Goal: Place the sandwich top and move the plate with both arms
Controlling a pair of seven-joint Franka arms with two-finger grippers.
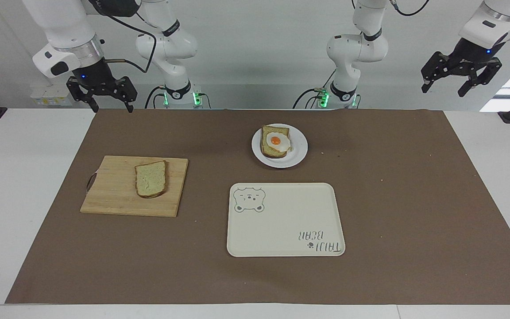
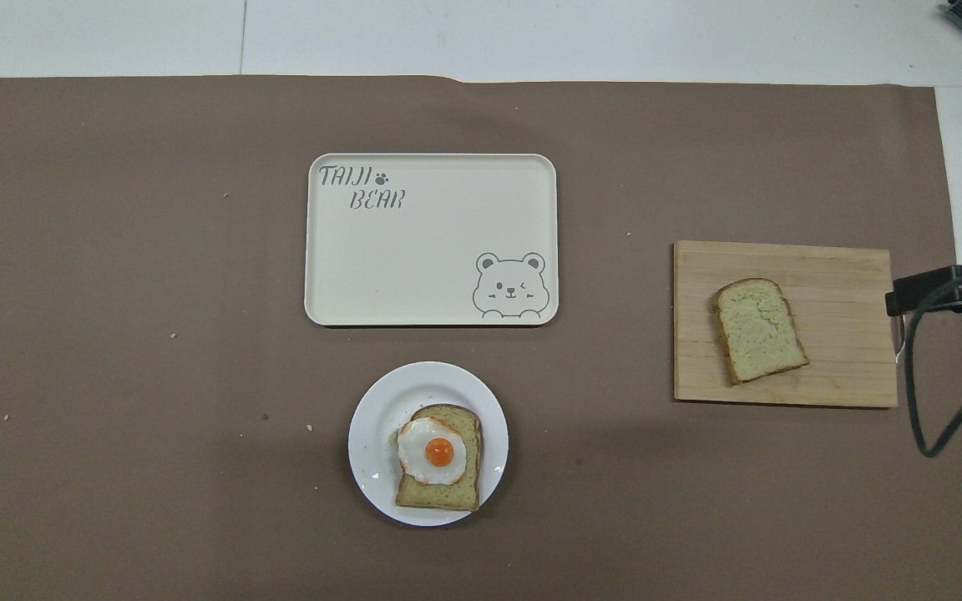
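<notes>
The sandwich top, a pale bread slice with brown crust, lies flat on a wooden cutting board toward the right arm's end of the table; it also shows in the overhead view. The white plate holds an egg-topped bread slice near the robots at mid-table. My right gripper hangs open and empty high over the right arm's end of the table, apart from the board. My left gripper is open and empty, raised past the mat at the left arm's end.
A cream rectangular tray with a bear drawing lies farther from the robots than the plate. The cutting board also shows in the overhead view. A brown mat covers the table. A black cable hangs beside the board.
</notes>
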